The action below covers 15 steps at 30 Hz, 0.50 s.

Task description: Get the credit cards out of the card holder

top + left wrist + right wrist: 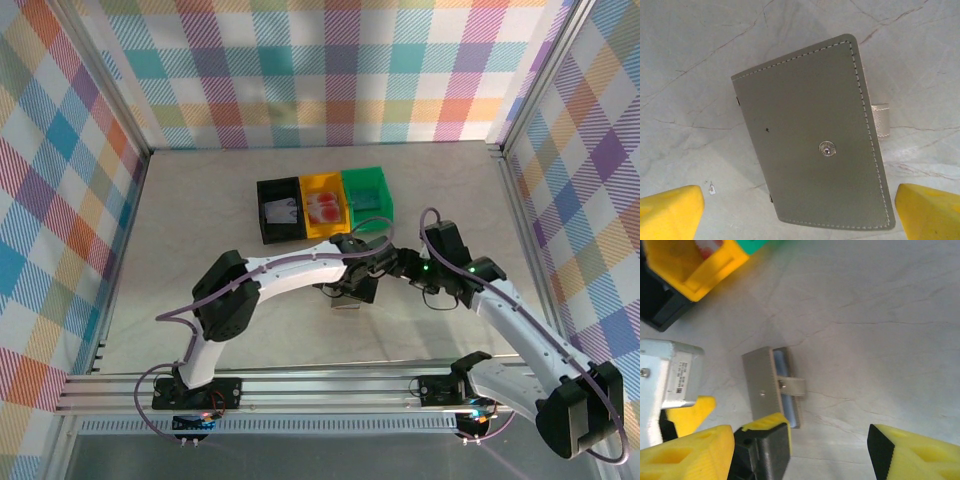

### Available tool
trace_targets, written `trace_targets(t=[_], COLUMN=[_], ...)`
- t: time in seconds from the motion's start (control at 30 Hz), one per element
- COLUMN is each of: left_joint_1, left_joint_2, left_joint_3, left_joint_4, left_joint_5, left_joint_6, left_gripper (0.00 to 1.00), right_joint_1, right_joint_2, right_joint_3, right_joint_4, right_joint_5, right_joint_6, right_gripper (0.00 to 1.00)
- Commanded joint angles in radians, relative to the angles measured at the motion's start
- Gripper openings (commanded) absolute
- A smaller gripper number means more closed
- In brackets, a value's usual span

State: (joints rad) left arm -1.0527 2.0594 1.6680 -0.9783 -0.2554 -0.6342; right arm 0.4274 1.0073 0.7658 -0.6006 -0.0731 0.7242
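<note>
Yellow fingertips (670, 210) sit at 7 and 5 o'clock in my left wrist view. That's the left gripper (800, 215), spread wide and hanging over the card holder (810, 145) without touching it, as far as I can see. The card holder lies flat on the table (685, 60), folded shut, grey side up, with a little metal snap (827, 148) near its middle and a pale strap (881, 120) poking out at 3 o'clock.

Over on the right wrist view, the right gripper (802, 455) has its pads far apart too, with nothing pinched between them. From there I see the card holder (760, 385) at about 8 o'clock of centre, pale blue lining showing along one edge and the strap (792, 386) folded across it. One left-arm finger (765, 440) covers its near end, so I can't tell if that finger is touching it.

From the top camera both arms meet mid-table: left gripper (355, 280), right gripper (395, 262) just at its 2 o'clock. Only a sliver of the card holder (347, 306) peeks out under them. At 12 o'clock from there sit three bins in a row, touching: black bin (262, 215), yellow bin (307, 215), green bin (385, 195). Something red/pink (323, 207) lies in the yellow one, looks like one of the credit cards, and something greyish (280, 211) lies in the black one. Can't make out what's in the green.
</note>
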Motion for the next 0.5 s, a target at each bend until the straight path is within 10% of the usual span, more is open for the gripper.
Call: trace_targets(t=[0.0, 0.47], left_joint_1=[-0.012, -0.028], left_joint_2=[0.037, 0.016], left_joint_3=[0.055, 0.065], left_joint_4=[-0.143, -0.084], left_joint_5=[-0.067, -0.038], left_joint_6=[0.003, -0.035], left_gripper=[0.98, 0.98], right_joint_1=[-0.013, -0.048], right_joint_2=[-0.051, -0.184], right_joint_3=[-0.017, -0.016], right_joint_4=[-0.016, -0.073], right_joint_5=[0.003, 0.016], right_joint_6=[-0.011, -0.006], right_gripper=[0.73, 0.74])
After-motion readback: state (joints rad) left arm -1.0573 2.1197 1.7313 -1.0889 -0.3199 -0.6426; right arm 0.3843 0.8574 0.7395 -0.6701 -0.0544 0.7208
